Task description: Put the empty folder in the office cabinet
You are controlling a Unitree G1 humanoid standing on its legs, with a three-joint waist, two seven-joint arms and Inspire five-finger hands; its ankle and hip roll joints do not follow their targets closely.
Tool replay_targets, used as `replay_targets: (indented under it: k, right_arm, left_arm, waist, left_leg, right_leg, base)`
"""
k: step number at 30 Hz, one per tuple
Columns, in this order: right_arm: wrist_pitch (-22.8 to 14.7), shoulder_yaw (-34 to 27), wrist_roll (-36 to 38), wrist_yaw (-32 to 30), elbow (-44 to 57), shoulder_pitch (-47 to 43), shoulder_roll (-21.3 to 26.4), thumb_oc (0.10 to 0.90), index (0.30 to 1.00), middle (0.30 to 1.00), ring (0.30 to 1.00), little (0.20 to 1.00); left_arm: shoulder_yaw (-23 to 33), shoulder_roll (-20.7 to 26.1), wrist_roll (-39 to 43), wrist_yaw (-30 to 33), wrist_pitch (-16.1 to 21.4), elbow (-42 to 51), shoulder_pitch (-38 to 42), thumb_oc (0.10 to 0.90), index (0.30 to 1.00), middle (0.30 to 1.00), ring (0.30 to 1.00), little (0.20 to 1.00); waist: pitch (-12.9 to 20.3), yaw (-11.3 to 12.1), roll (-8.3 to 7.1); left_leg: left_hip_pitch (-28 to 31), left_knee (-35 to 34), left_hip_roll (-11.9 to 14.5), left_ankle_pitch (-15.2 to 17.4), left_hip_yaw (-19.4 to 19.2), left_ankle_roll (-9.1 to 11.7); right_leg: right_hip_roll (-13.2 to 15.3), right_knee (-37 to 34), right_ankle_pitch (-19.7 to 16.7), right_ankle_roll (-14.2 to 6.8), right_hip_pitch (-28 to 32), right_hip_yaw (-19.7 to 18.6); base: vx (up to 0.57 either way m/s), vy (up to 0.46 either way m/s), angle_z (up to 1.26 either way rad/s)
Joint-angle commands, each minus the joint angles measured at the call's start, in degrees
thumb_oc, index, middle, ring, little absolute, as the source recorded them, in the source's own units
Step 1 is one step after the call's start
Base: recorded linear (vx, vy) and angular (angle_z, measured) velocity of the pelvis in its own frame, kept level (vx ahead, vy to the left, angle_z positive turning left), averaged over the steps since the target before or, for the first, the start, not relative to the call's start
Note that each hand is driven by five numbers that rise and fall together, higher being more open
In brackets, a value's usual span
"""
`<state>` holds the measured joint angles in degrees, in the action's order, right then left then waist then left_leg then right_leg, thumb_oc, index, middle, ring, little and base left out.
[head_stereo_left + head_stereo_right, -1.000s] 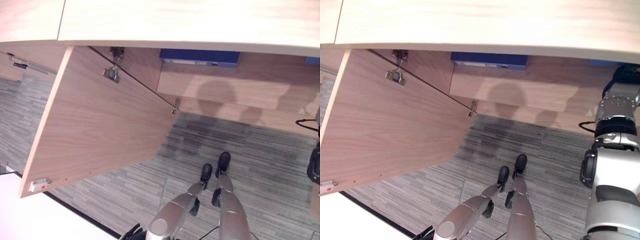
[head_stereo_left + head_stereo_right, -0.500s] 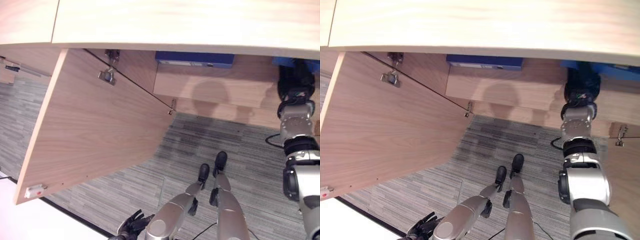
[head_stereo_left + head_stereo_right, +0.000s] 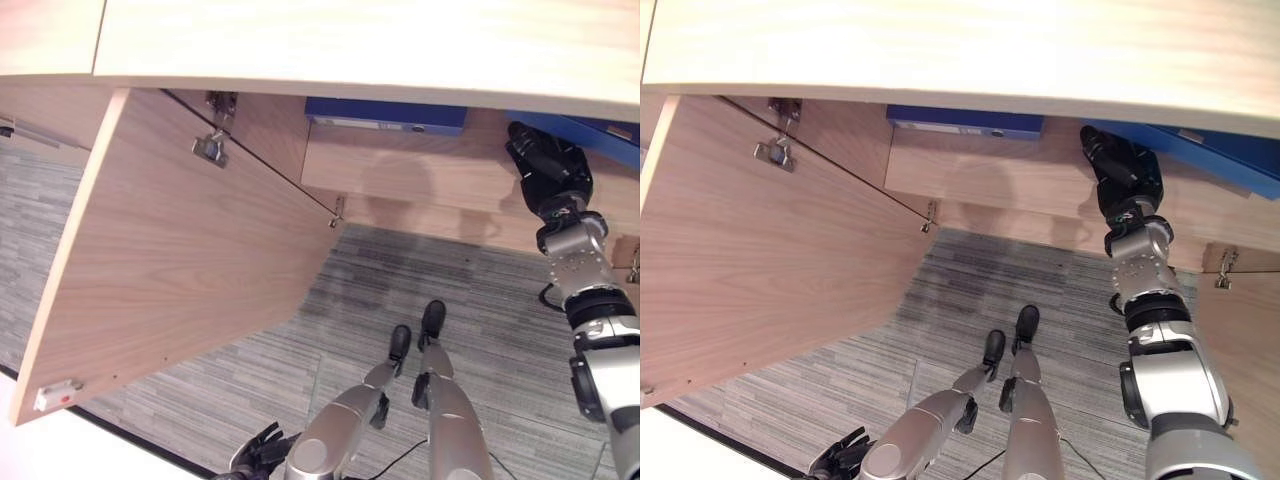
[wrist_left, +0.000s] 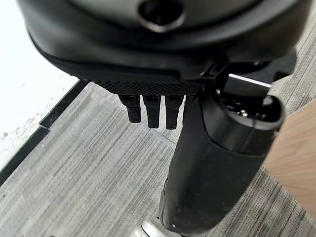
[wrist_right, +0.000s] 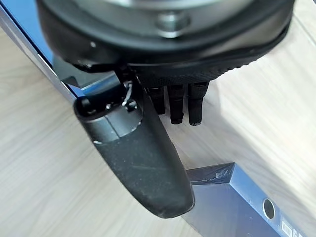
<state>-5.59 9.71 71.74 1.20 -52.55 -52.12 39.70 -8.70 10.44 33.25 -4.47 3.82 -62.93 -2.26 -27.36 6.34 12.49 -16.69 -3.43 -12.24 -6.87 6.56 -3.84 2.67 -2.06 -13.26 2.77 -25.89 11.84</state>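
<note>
While the cabinet door (image 3: 190,250) stands swung wide open at the far left, the left hand (image 3: 840,460) hangs low beside it over the grey carpet (image 3: 230,400), its fingers (image 4: 148,106) loosely spread and relaxed with nothing between them; the left wrist view shows them pointing at bare carpet, and a corner of the wooden door sits off to the thumb side. Two metal hinges (image 3: 208,146) sit on the door's inner face near the cabinet body. Further right, inside the office cabinet (image 3: 420,180), a blue folder (image 3: 385,113) lies flat on the shelf under the top panel, well apart from both hands. Right of that, the right hand (image 3: 1125,175) is raised into the cabinet opening. A second blue folder (image 3: 1200,155) lies tilted just beyond and beside its fingers (image 5: 180,106), touching or nearly touching the back of the hand; the hand does not grip it. In the right wrist view the fingers hang side by side, slightly bent, the thumb (image 5: 143,163) stretched out apart from them, and the first folder's spine end shows just past the thumb tip on the wooden shelf.
</note>
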Motion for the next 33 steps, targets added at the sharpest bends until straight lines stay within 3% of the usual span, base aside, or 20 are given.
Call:
replay_targets:
  k: [1,6,13,14,18,19,24,30,31,33]
  right_arm:
    - [0.32,6.22,-12.29,-0.89,-1.42,-3.09,6.76,0.800,0.900,0.900,0.900,0.900]
    - [7.37,20.80,-41.23,-7.61,-13.68,-16.96,11.61,0.800,0.900,0.900,0.900,0.900]
    - [10.23,28.36,-54.88,-10.66,-19.72,-25.44,11.01,0.800,0.900,0.900,0.900,0.900]
    - [11.71,31.95,-60.74,-9.93,-21.59,-27.38,11.36,0.800,0.900,0.900,0.900,0.900]
    - [12.30,35.45,-65.41,-8.34,-23.52,-28.83,11.73,0.800,0.900,0.900,0.900,0.900]
    - [12.19,39.60,-67.26,-5.34,-24.24,-29.66,11.62,0.800,0.900,0.900,0.900,0.900]
    - [10.49,46.26,-67.42,3.26,-9.84,-23.59,13.15,0.800,0.900,0.900,0.900,0.900]
    - [9.84,54.11,-68.49,15.42,12.81,-16.62,19.18,0.800,0.900,0.900,0.900,0.900]
    - [9.85,54.12,-68.48,15.43,12.83,-16.64,19.19,0.800,0.900,0.900,0.900,0.900]
    - [9.63,59.76,-69.90,22.08,23.65,-14.34,23.00,0.800,0.900,0.900,0.900,0.900]
  left_arm:
    - [-0.69,4.74,-0.77,1.23,-0.41,-5.21,-3.07,0.800,0.900,0.900,0.900,0.900]
    - [-0.55,4.88,-0.30,5.16,0.48,-5.34,3.13,0.800,0.900,0.900,0.900,0.900]
    - [0.33,6.05,-1.04,7.10,0.05,-8.73,7.95,0.800,0.900,0.900,0.900,0.900]
    - [0.22,6.50,-1.09,7.23,0.01,-8.64,8.73,0.800,0.900,0.900,0.900,0.900]
    - [0.40,7.24,-0.94,6.84,-0.12,-8.92,10.01,0.800,0.900,0.900,0.900,0.900]
    - [0.60,8.26,-1.33,5.71,-0.54,-9.54,11.07,0.800,0.900,0.900,0.900,0.900]
    - [1.80,9.29,-1.79,2.95,-1.15,-8.63,8.39,0.800,0.900,0.900,0.900,0.900]
    - [2.85,9.29,-1.66,1.93,-0.94,-5.54,8.90,0.800,0.900,0.900,0.900,0.900]
    - [2.86,9.29,-1.66,1.94,-0.95,-5.54,8.91,0.800,0.900,0.900,0.900,0.900]
    - [2.60,8.56,-1.81,1.17,-0.81,-3.07,8.30,0.800,0.900,0.900,0.900,0.900]
  waist:
    - [4.12,-0.27,-2.74]
    - [3.92,-1.68,-3.55]
    - [4.57,-2.63,-3.85]
    - [4.54,-2.71,-3.85]
    - [4.64,-2.84,-3.78]
    - [4.79,-2.98,-3.62]
    - [4.77,-3.01,-3.95]
    - [3.75,-3.27,-4.73]
    - [3.88,-3.31,-4.76]
    - [3.02,-3.37,-4.87]
  left_leg:
    - [-0.58,2.93,3.17,6.75,-1.91,3.85]
    - [-0.89,2.33,3.57,6.37,-2.53,3.82]
    - [-1.33,1.70,3.68,6.07,-3.16,3.74]
    - [-1.47,1.62,3.61,6.00,-3.26,3.73]
    - [-1.70,1.56,3.55,5.89,-3.54,3.76]
    - [-1.99,1.53,3.48,5.78,-3.82,3.81]
    - [-2.08,1.75,3.51,5.83,-4.32,3.82]
    - [-2.07,2.37,3.73,6.25,-4.59,3.88]
    - [-2.27,2.38,3.68,6.15,-4.57,3.87]
    - [-2.12,2.77,3.88,6.55,-4.68,3.90]
  right_leg:
    - [0.84,-0.98,6.73,-6.44,3.89,-2.67]
    - [0.98,-1.14,6.04,-6.37,3.23,-2.60]
    - [0.89,-1.36,5.24,-6.48,2.42,-3.45]
    - [0.91,-1.32,5.12,-6.47,2.20,-3.66]
    - [0.94,-1.21,4.98,-6.49,1.82,-3.92]
    - [0.91,-0.92,4.86,-6.52,1.33,-4.28]
    - [0.79,-0.71,4.66,-6.42,1.10,-4.90]
    - [0.91,-0.51,4.93,-6.27,1.43,-4.74]
    - [0.97,-0.54,4.86,-6.29,1.26,-4.72]
    - [1.02,-0.37,4.97,-6.43,1.49,-4.64]
  base:
    - [-0.02,0.007,0.04]
    - [-0.01,0.004,0.00]
    - [-0.01,0.017,-0.09]
    - [-0.01,0.008,-0.09]
    - [-0.01,0.012,-0.02]
    - [-0.01,0.032,-0.03]
    - [-0.01,0.006,-0.12]
    - [-0.01,-0.009,-0.05]
    - [-0.03,-0.012,-0.03]
    - [0.00,0.000,0.00]
